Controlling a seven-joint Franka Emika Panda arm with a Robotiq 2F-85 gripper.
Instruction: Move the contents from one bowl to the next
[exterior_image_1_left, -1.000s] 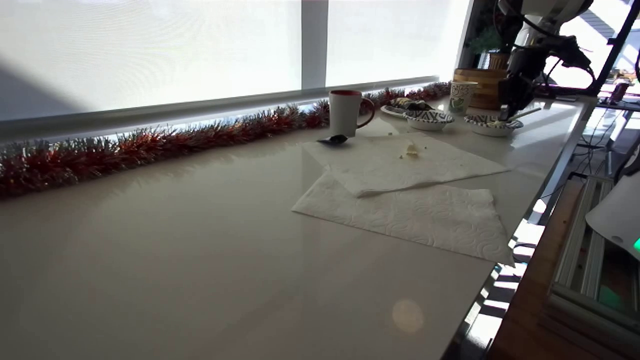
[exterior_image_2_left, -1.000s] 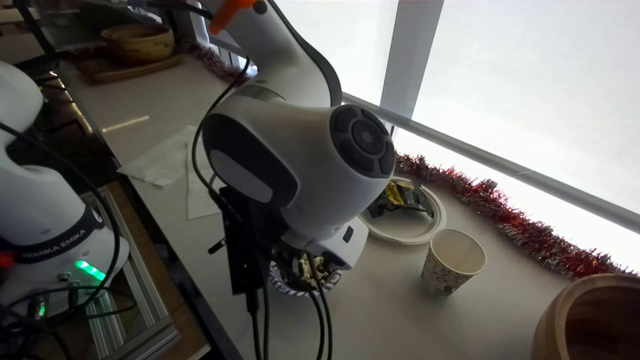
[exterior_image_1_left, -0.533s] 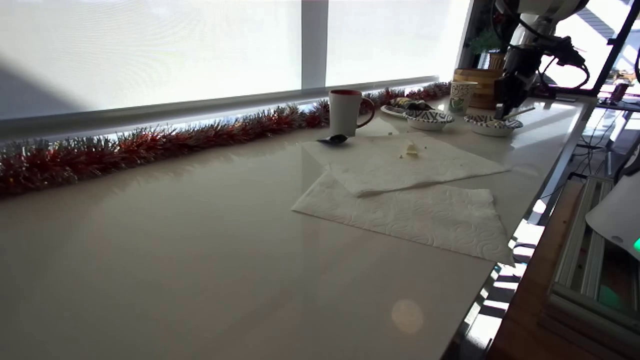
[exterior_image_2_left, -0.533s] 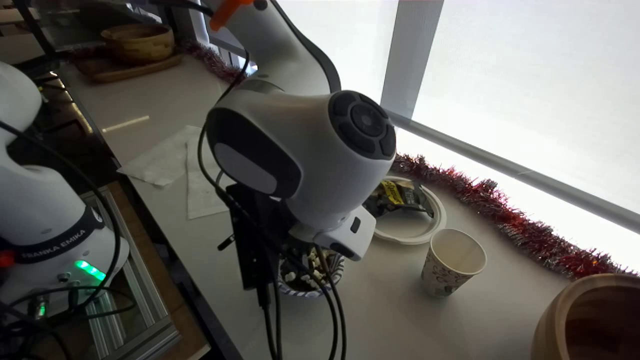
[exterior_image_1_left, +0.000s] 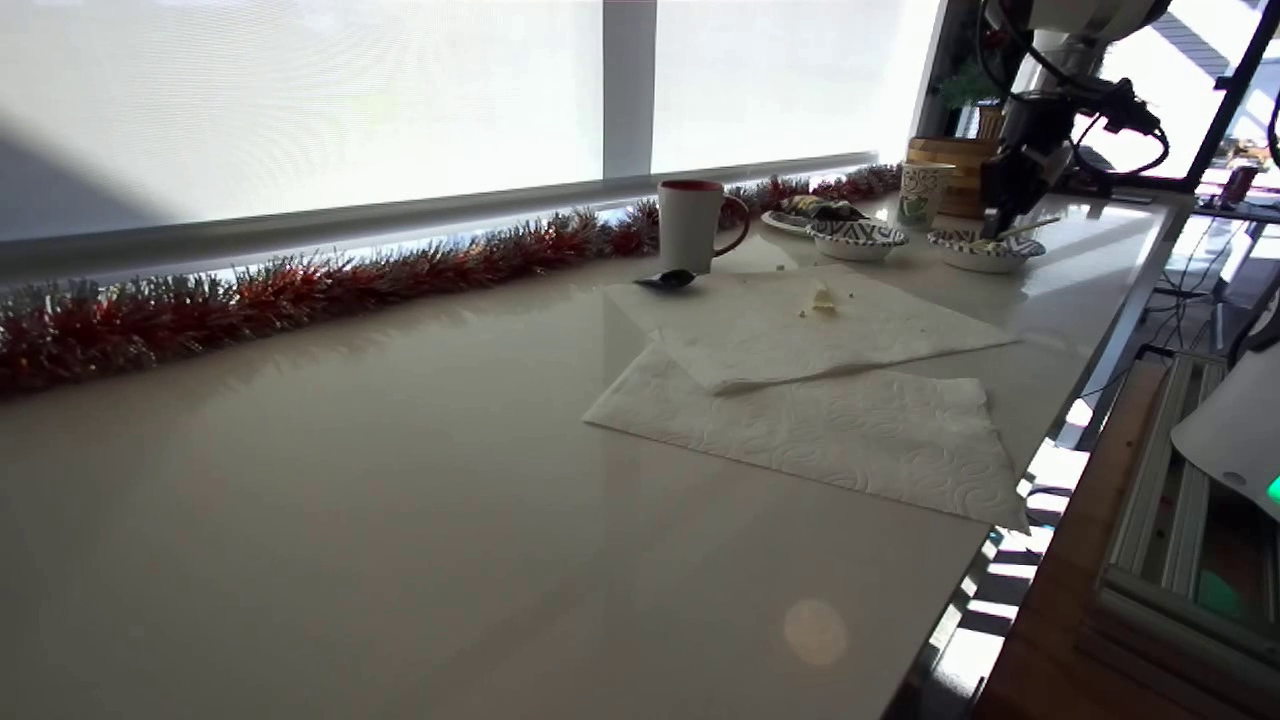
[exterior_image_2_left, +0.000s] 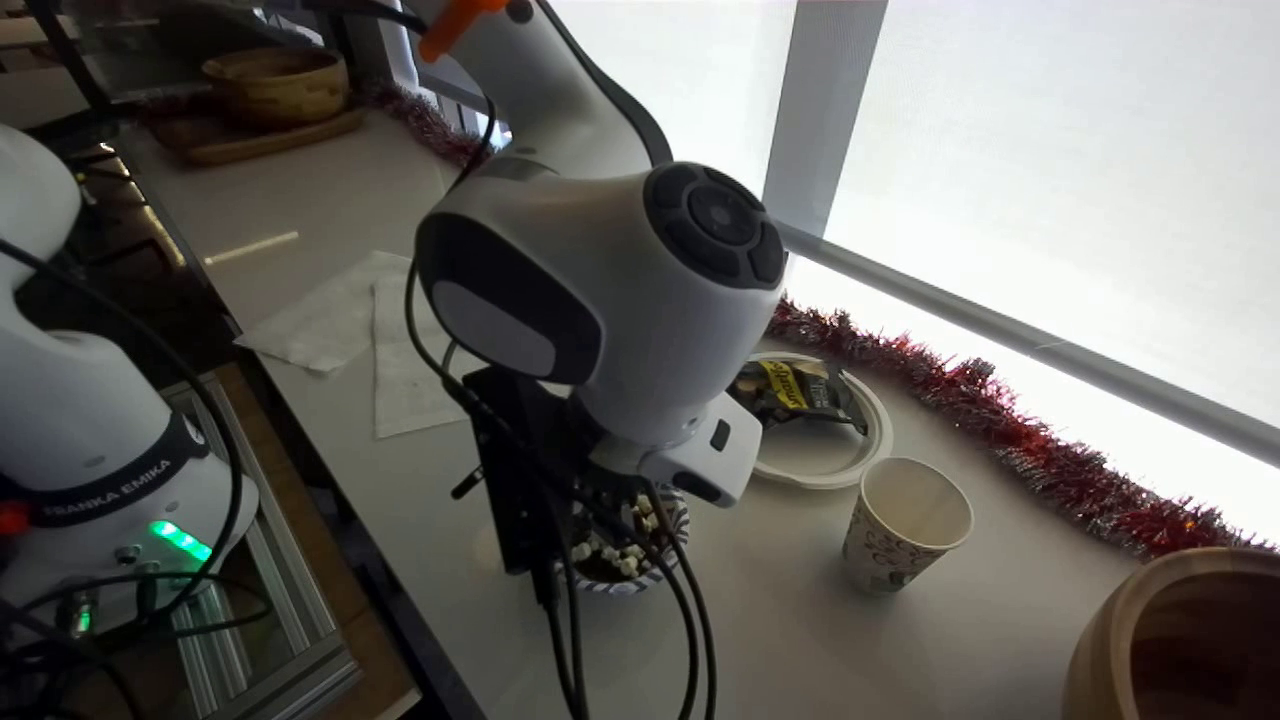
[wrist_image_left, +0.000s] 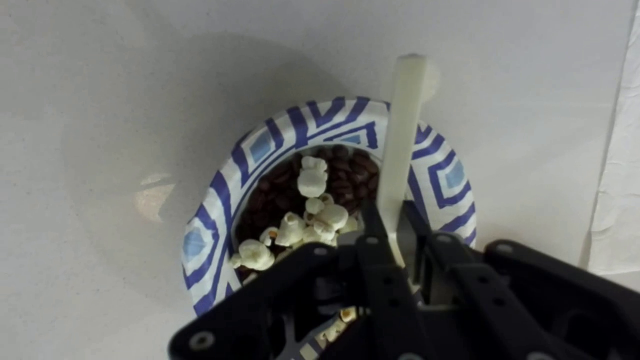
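Observation:
A patterned paper bowl (wrist_image_left: 310, 125) lies under my gripper (wrist_image_left: 392, 212) in the wrist view, holding white popcorn (wrist_image_left: 320, 220) over dark reddish-brown beans (wrist_image_left: 345, 172). The jaws are shut on the flat handle of a white utensil (wrist_image_left: 402, 130); its other end is hidden behind the gripper. In an exterior view the fingertips reach down at this bowl (exterior_image_1_left: 985, 262), with the handle slanting out over its rim. The neighbouring bowl (exterior_image_1_left: 857, 250) stands close by, its inside not visible. From the opposite camera, popcorn (exterior_image_2_left: 610, 555) shows beneath the wrist, while the neighbouring bowl does not show.
A paper cup (exterior_image_2_left: 905, 525) and a plate (exterior_image_2_left: 870, 455) with a snack packet (exterior_image_2_left: 800, 392) stand near the tinsel along the window. Wooden bowl (exterior_image_2_left: 1110, 640) at the near corner. A mug (exterior_image_1_left: 688, 225), a dark object (exterior_image_1_left: 668, 281) and paper towels (exterior_image_1_left: 800, 430) lie farther along the table.
The gripper and the utensil have shifted left over the bowl in an exterior view. The wrist has swung aside in the opposite view, uncovering more popcorn. The grip is unchanged.

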